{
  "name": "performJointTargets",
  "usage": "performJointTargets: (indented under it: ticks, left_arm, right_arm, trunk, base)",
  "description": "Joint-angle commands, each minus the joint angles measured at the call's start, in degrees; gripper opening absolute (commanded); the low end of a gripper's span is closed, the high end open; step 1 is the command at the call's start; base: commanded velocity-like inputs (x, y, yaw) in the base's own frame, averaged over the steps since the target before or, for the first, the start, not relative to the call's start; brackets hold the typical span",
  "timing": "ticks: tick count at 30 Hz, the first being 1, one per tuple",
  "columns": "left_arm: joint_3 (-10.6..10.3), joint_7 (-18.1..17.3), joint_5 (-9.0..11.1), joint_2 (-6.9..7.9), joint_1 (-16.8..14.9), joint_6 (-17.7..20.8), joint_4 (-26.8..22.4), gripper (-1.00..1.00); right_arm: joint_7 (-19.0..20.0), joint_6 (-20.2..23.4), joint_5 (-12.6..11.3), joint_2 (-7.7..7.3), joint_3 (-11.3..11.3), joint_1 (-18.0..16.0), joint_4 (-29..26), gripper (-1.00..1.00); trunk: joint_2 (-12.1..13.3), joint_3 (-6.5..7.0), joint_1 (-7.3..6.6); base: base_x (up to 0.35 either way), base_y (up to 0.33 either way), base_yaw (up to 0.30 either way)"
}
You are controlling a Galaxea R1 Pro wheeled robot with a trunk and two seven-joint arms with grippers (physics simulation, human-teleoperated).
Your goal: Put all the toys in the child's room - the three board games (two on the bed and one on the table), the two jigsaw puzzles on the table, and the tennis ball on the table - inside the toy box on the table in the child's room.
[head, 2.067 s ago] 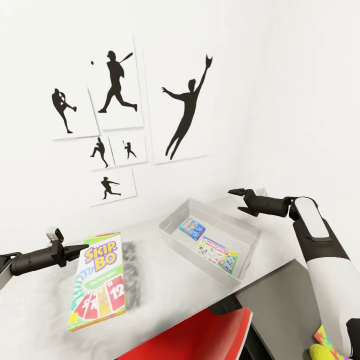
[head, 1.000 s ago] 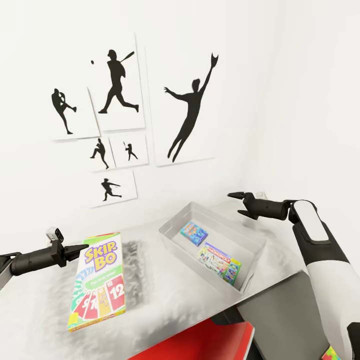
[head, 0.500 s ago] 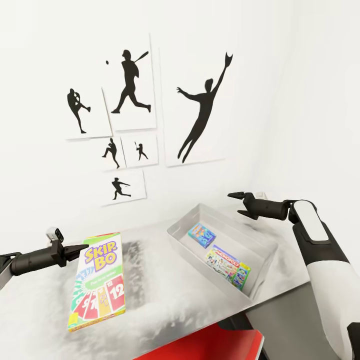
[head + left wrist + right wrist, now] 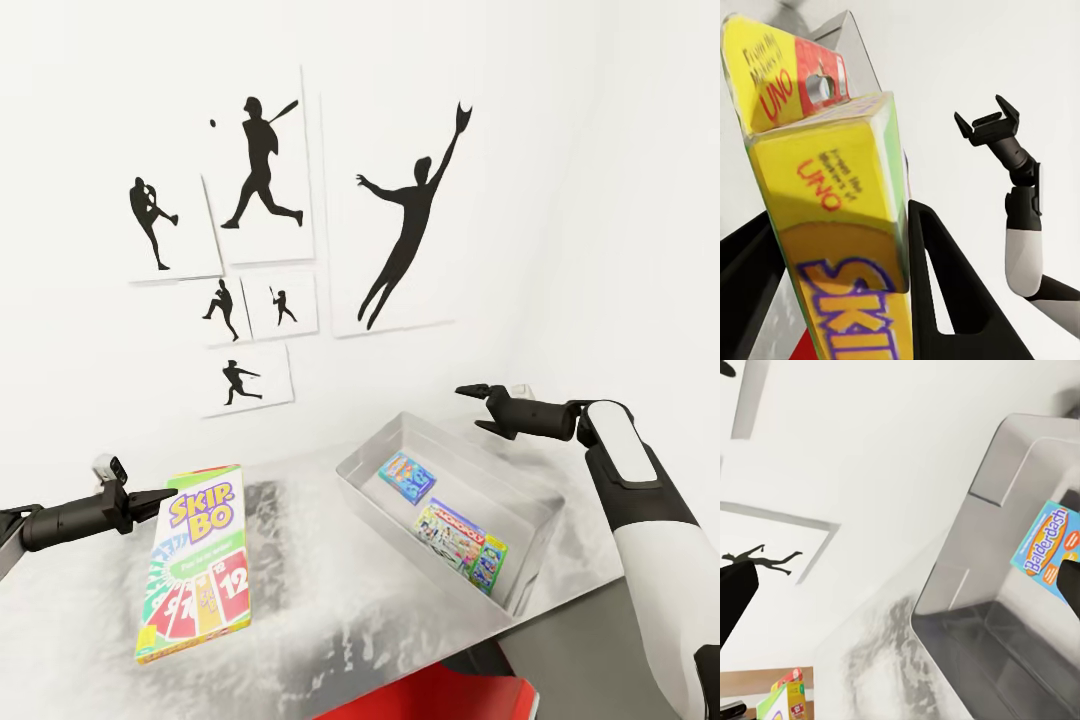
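My left gripper (image 4: 160, 497) is shut on the top edge of a board game, the yellow, red and green Skip-Bo box (image 4: 200, 565), which hangs above the table (image 4: 300, 610) left of the toy box (image 4: 480, 468). In the left wrist view the box (image 4: 832, 187) sits clamped between the two black fingers (image 4: 945, 300). The grey toy box holds a blue Balderdash game (image 4: 407, 476) and the Monopoly game (image 4: 462, 548). My right gripper (image 4: 475, 405) hovers open over the bin's far rim; the right wrist view looks down on the bin (image 4: 967, 607) and Balderdash (image 4: 1050, 547).
Black athlete pictures (image 4: 400, 220) hang on the white wall behind the table. A red chair (image 4: 440, 700) shows under the table's front edge. The held box throws a dark shadow (image 4: 265, 540) on the tabletop between it and the bin.
The whole view has shifted, so the wall pictures and the toy box sit further right in the picture. Both arms keep their poses, and the left gripper still grips the Skip-Bo box.
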Motion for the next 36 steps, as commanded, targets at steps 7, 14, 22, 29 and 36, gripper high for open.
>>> performJointTargets:
  ticks: [7,14,22,29,36]
  left_arm:
    - [-0.34,-0.37,0.17,0.07,-0.07,0.61,0.03,-1.0]
    - [-0.34,-0.37,0.17,0.07,-0.07,0.61,0.03,-1.0]
    - [-0.35,-0.37,0.17,0.07,-0.07,0.61,0.03,-1.0]
    - [-0.35,-0.37,0.16,0.07,-0.07,0.61,0.03,-1.0]
    - [-0.35,-0.37,0.11,0.07,-0.07,0.61,0.03,-1.0]
  right_arm:
    - [-0.6,0.18,-0.59,0.03,-0.07,0.03,-0.03,1.0]
    - [-0.58,0.18,-0.59,0.08,-0.08,0.09,-0.03,1.0]
    - [-0.34,0.18,-0.54,0.1,-0.33,1.25,-0.09,1.0]
    - [-0.25,0.12,-0.53,0.05,-0.42,2.07,-0.06,1.0]
    - [-0.25,0.18,-0.75,-0.1,-0.63,2.12,-0.09,1.0]
  trunk:
    - [-0.13,-0.13,0.04]
    - [-0.13,-0.13,0.04]
    - [-0.13,-0.13,0.04]
    - [-0.13,-0.13,0.04]
    - [-0.13,-0.13,0.04]
  base:
    - [0.05,0.0,0.0]
    - [0.028,0.0,0.0]
    - [0.002,0.0,0.0]
    - [0.0,0.0,0.0]
    - [0.0,0.0,0.0]
